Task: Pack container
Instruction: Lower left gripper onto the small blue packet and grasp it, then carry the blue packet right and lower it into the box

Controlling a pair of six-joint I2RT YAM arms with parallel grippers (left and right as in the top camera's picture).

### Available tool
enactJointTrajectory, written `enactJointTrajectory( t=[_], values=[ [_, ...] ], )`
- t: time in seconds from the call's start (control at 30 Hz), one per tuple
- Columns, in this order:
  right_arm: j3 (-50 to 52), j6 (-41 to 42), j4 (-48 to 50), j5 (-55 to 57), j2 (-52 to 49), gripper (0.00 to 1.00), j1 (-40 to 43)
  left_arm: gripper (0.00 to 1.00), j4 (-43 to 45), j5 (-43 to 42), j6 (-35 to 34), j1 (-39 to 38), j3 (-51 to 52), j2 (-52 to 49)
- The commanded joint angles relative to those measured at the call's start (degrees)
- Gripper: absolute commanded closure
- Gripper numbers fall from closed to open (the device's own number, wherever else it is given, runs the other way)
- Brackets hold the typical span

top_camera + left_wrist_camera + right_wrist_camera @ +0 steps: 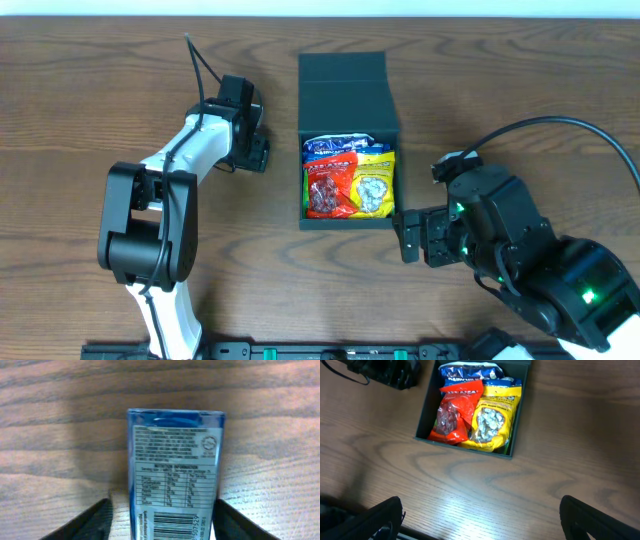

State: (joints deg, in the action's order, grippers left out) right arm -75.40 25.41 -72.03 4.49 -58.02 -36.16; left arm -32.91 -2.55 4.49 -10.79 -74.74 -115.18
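Spread wide with only bare wood between the jaws, the right gripper (480, 505) hangs low over the table (120, 60), its two dark, blunt fingers (375, 520) at the near corners of its wrist view. The tabletop is brown with a strong streaked grain and a soft sheen.

Just beyond that gripper stands the container (385, 100), a dark teal-green, matte, rectangular box near the middle of the table. It is open, and its flap lid (341, 72) lies back on the far side. Inside, packed close, are a glossy, crinkled red bag (451, 417), a yellow bag (492, 422) beside it with a clear window showing silvery wrapped pieces, and a blue bag (465, 371) at the far end.

Left of the container and apart from it, the left gripper (164, 504) is down at the table. Its black fingers (95, 520) stand on either side of a blue packet (175, 460), a flat, shiny rectangle lying on the wood with a white nutrition panel and barcode facing up. Whether those jaws press the packet or only flank it cannot be told.
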Motion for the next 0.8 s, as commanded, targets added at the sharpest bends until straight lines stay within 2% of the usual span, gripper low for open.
enactJointTrajectory(
  t=[0.0,0.33,0.6,0.77],
  values=[
    [-0.8,-0.6,0.0,0.0,0.0,0.01,0.4,0.45,0.0,1.3,-0.9,-0.1,0.4,1.1],
    [-0.8,-0.6,0.0,0.0,0.0,0.01,0.4,0.62,-2.6,1.5,-2.4,-0.1,0.3,1.1],
    [-0.8,-0.6,0.0,0.0,0.0,0.01,0.4,0.88,-7.7,1.4,-4.6,-0.1,0.2,2.5],
    [-0.8,-0.6,0.0,0.0,0.0,0.01,0.4,0.94,-10.3,-1.7,-4.9,-0.2,0.2,5.0]
  ],
)
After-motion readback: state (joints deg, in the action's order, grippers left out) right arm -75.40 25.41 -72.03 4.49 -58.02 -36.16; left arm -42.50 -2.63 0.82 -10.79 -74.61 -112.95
